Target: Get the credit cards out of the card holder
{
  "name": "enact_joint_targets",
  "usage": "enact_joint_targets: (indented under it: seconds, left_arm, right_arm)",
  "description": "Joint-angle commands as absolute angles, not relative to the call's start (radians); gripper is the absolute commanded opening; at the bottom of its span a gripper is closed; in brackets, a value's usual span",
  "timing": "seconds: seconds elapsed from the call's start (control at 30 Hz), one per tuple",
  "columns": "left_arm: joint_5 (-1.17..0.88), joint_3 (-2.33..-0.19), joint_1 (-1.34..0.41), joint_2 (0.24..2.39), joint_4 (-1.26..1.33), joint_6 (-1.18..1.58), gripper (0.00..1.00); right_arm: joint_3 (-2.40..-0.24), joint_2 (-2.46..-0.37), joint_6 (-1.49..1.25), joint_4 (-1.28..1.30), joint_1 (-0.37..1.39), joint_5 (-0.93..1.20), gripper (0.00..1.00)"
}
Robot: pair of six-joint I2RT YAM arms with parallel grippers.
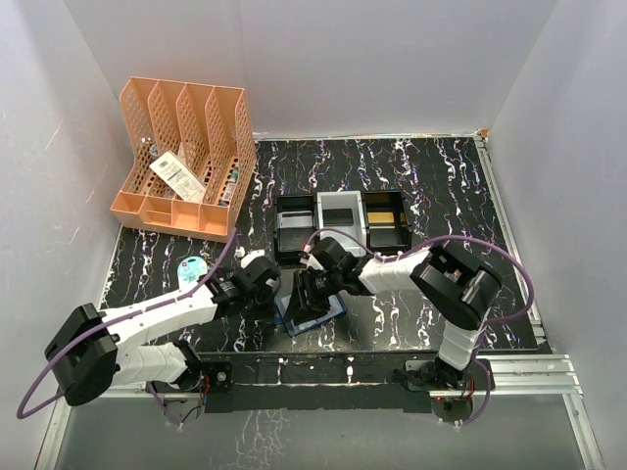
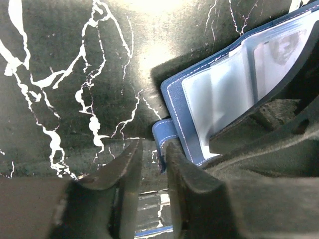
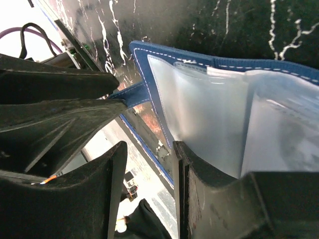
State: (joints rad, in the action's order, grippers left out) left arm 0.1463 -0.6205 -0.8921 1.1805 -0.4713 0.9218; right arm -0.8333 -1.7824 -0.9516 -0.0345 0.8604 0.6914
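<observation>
The navy-blue card holder (image 1: 313,313) lies open near the table's front edge, its clear sleeves (image 2: 219,94) facing up. A greyish credit card (image 2: 279,52) shows dimly through one sleeve. The holder's blue closing tab (image 2: 164,135) sticks out at the left. My left gripper (image 2: 153,147) stands slightly open at that tab, which touches the tip of its right finger (image 2: 182,164) without being clamped. My right gripper (image 3: 148,152) is open and empty. Its right finger (image 3: 199,184) rests on the sleeves (image 3: 209,109), beside the holder's left edge (image 3: 142,64).
Three small black and grey trays (image 1: 341,223) stand in a row behind the holder. An orange file rack (image 1: 186,157) fills the back left corner. A pale blue oval case (image 1: 192,266) lies just behind my left arm. White walls close in the table.
</observation>
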Motion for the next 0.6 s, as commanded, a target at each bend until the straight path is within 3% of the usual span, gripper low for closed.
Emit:
enact_joint_targets:
  seconds: [0.0,0.13,0.3,0.57]
  left_arm:
    - [0.204,-0.634,-0.893,1.102,-0.571,0.971,0.31]
    - [0.229,-0.638,-0.891,1.031,-0.557,0.994,0.47]
    - [0.222,-0.652,-0.891,1.026,-0.471,1.013,0.58]
    - [0.216,-0.688,-0.883,1.17,-0.381,1.016,0.67]
  right_arm:
    - [-0.787,-1.748,-1.027,-0.221,0.862,0.682,0.4]
    - [-0.762,-1.702,-1.096,-0.241,0.862,0.604,0.31]
    - [-0.716,-1.648,-1.112,-0.224,0.862,0.512,0.19]
    - [-0.695,-1.619,-1.094,-0.18,0.862,0.483,0.09]
